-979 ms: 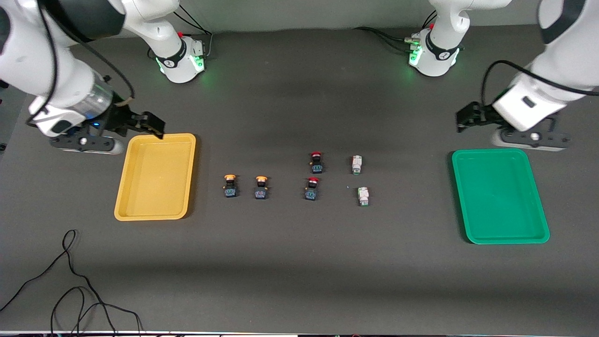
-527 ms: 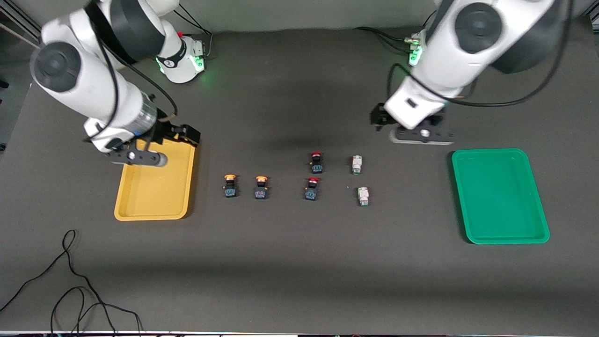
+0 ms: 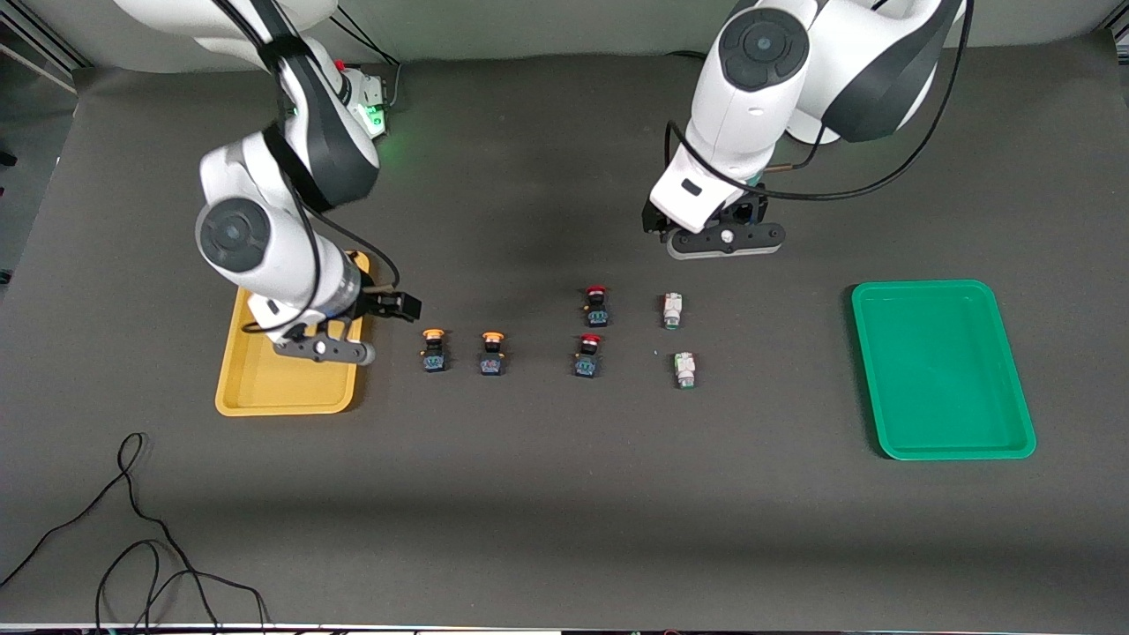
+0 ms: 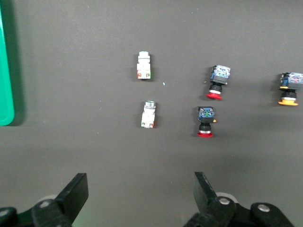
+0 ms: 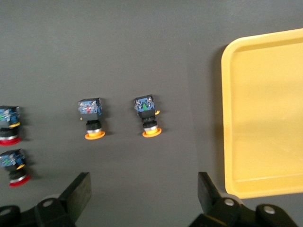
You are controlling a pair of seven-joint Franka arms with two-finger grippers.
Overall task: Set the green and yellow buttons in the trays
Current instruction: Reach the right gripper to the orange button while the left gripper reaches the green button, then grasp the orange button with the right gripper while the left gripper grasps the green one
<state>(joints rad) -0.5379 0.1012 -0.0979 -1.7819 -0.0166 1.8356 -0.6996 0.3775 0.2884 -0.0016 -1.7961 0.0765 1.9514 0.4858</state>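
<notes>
A: Where are the yellow buttons (image 3: 462,351) found?

B: On the desk (image 3: 564,494) just beside the yellow tray (image 3: 265,388); the green buttons (image 3: 677,339) lie well apart from the green tray (image 3: 942,370).

A: What is added by the wrist views?

B: Both sets of jaws are seen spread wide and empty. The right gripper (image 5: 142,196) is held over the yellow pair, the left gripper (image 4: 141,196) over bare desk near the green pair, beside the red buttons (image 4: 210,108).
</notes>
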